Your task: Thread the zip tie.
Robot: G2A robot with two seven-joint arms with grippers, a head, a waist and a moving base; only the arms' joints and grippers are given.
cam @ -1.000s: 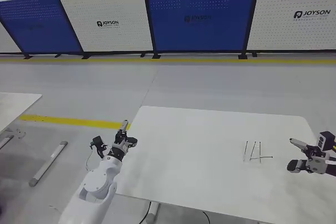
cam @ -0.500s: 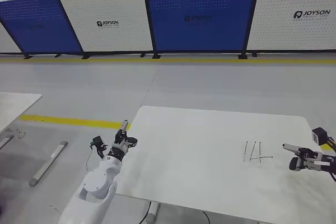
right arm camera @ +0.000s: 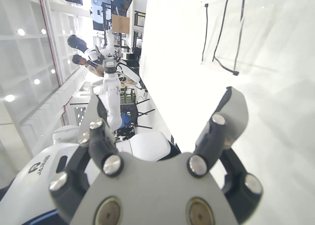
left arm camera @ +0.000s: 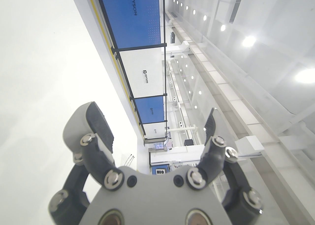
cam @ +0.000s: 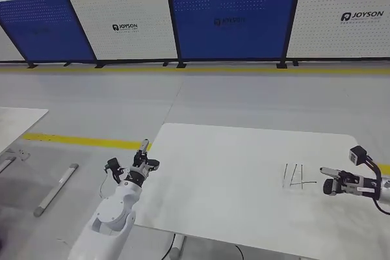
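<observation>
- Right end effector (right arm camera: 162, 94): fingers spread, empty, low over counter (cam: 234, 188), near its right edge.
- Zip ties (right arm camera: 221, 26): small loose group flat on counter, just ahead of right end effector; one lies bent across the others' ends.
- Left end effector (left arm camera: 151, 110): spread, empty, at counter's left edge, well apart from ties.
- Progress: judged not begun; nothing grasped, no tie looped.
- Room: broad bare counter between arms.

White rounded-corner tabletop (cam: 234, 169) on grey floor; blue-and-white perforated wall panels (cam: 234, 29) behind; yellow floor stripe (cam: 84, 140) left.
</observation>
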